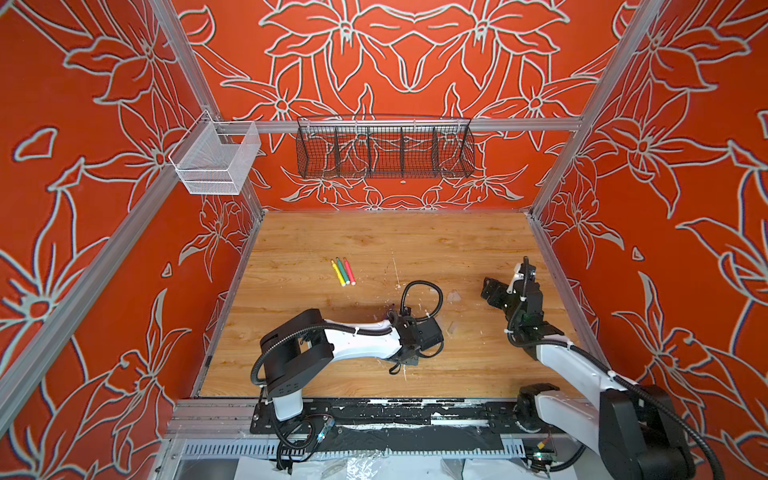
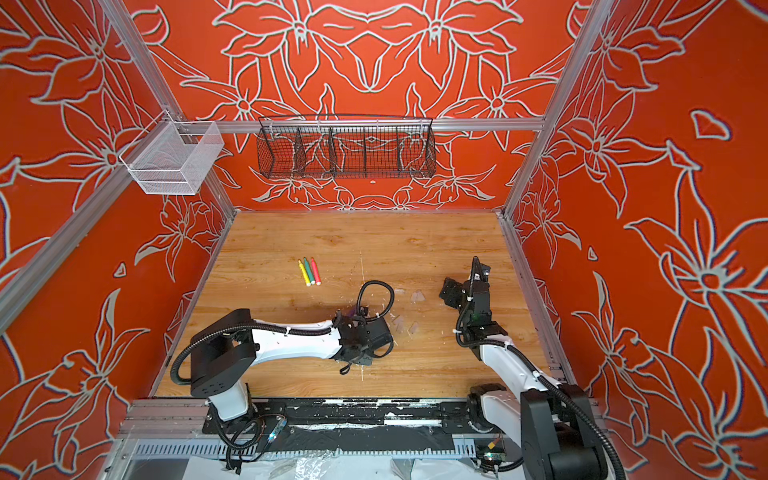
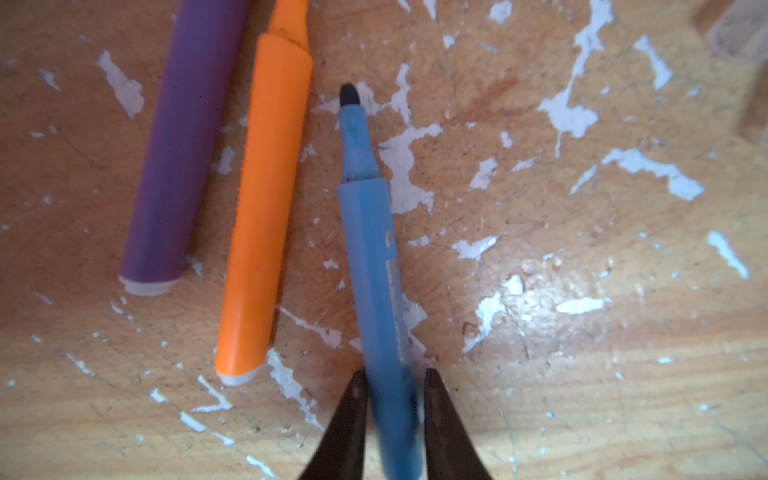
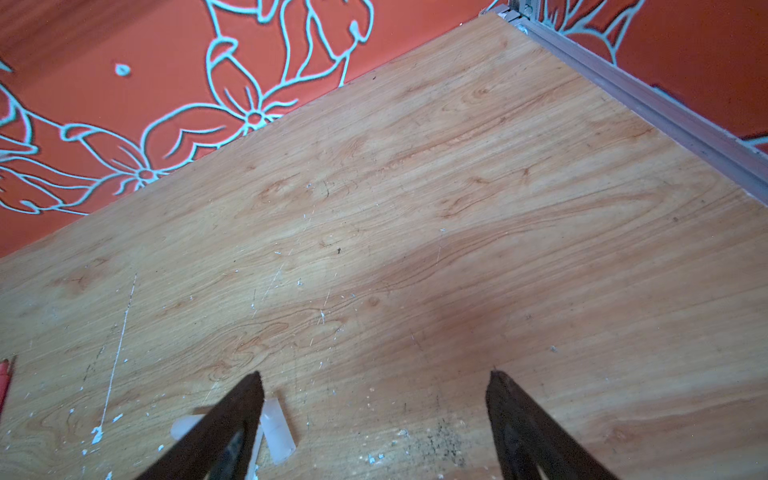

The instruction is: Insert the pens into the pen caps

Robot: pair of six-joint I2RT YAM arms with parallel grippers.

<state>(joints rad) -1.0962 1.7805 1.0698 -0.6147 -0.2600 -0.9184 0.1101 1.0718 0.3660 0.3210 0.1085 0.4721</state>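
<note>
The left jaws grip the blue pen (image 3: 376, 266) near its back end, its dark tip bare; the orange pen (image 3: 266, 208) and purple pen (image 3: 178, 158) lie just beside it on the tabletop (image 3: 582, 374). The right jaws gape, holding nothing, above the clear pen caps (image 4: 277, 430).

We see a table (image 3: 582, 257) with a wood-grain finish, chipped in white flecks, with a soft sheen where light falls on it. The blue pen (image 3: 374, 257), orange pen (image 3: 266, 199) and purple pen (image 3: 178, 145) look like smooth plastic, satin rather than glossy. A cap (image 4: 277, 432) is frosted, translucent plastic. The black basket (image 1: 384, 151) is dark wire mesh and the white basket (image 1: 216, 162) is finer pale mesh. The rail (image 1: 274, 126) looks like brushed metal. The wall (image 1: 685, 124) is matt and printed. The arm shell (image 1: 365, 345) is smooth white plastic, and its hose (image 1: 422, 282) is ribbed and black.
</note>
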